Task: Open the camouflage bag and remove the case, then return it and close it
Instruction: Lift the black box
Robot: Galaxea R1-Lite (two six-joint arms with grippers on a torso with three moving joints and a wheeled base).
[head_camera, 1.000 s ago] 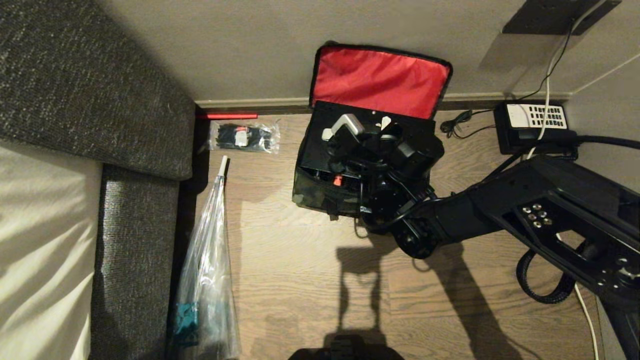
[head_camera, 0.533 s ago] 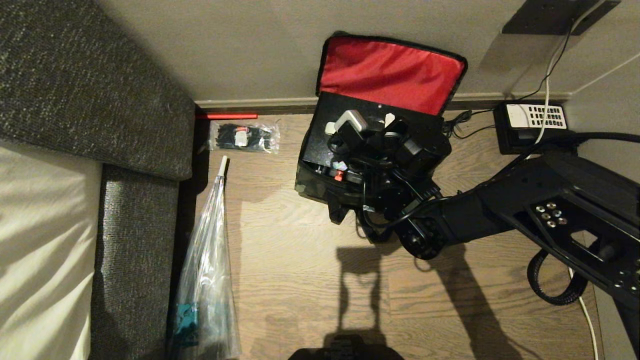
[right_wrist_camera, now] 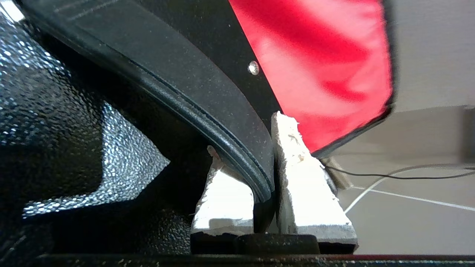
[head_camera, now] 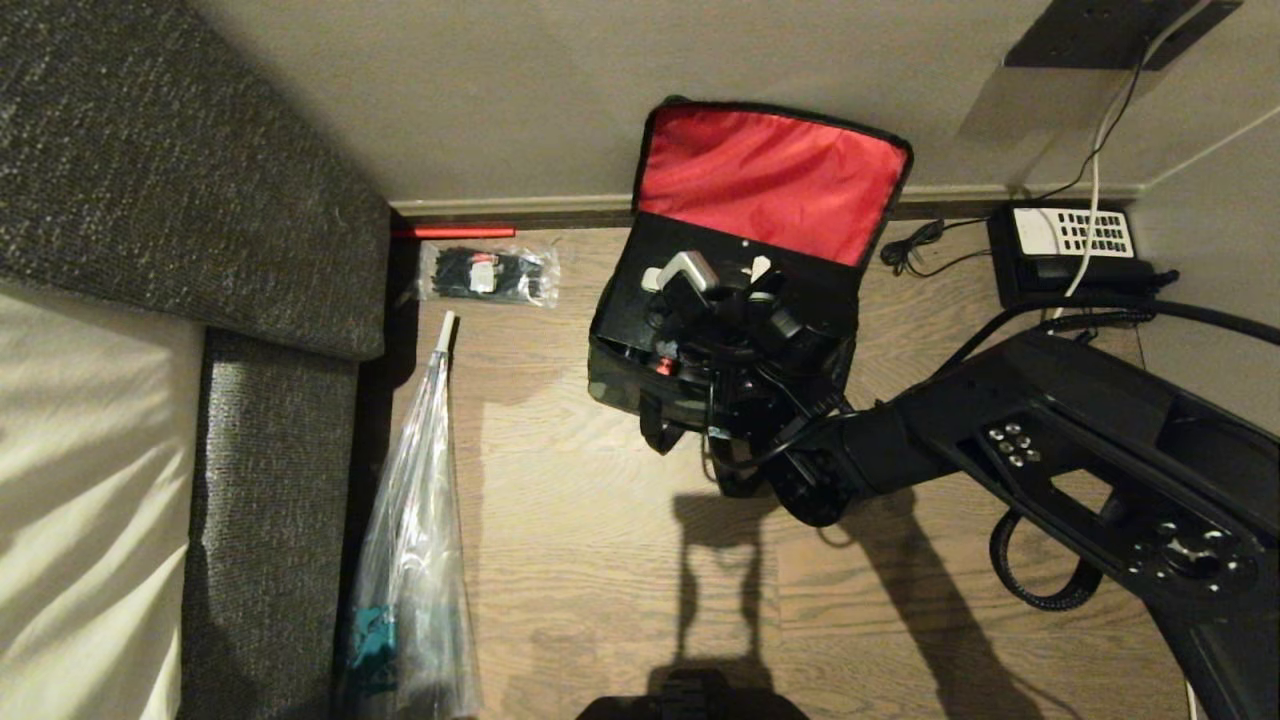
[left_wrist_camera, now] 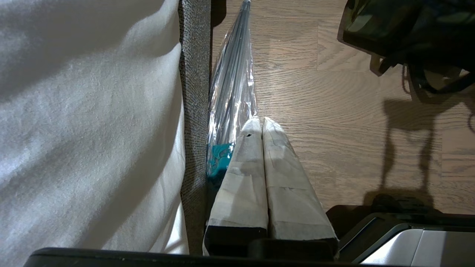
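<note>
The camouflage bag (head_camera: 618,378) stands on the floor by the wall, its lid thrown back so the red lining (head_camera: 770,172) faces up. Inside it sits the black case (head_camera: 632,305), with a small red latch (head_camera: 661,367) on its front. My right gripper (head_camera: 716,283) is over the case, shut on its black handle (right_wrist_camera: 207,92); both white fingers (right_wrist_camera: 297,178) clamp the curved bar, with the red lining (right_wrist_camera: 319,55) behind. The left gripper (left_wrist_camera: 259,124) hangs shut and empty over the floor, away from the bag (left_wrist_camera: 371,22).
A grey sofa (head_camera: 180,170) with a pale cushion fills the left side. Beside it lies a folded clear plastic umbrella (head_camera: 412,560), and a small packet of black items (head_camera: 488,273) is near the wall. A black telephone (head_camera: 1068,255) and cables lie to the bag's right.
The right gripper, with the handle in it, swung towards the wall and to the right, then came back. Bag and case shifted along with it and now sit slightly turned.
</note>
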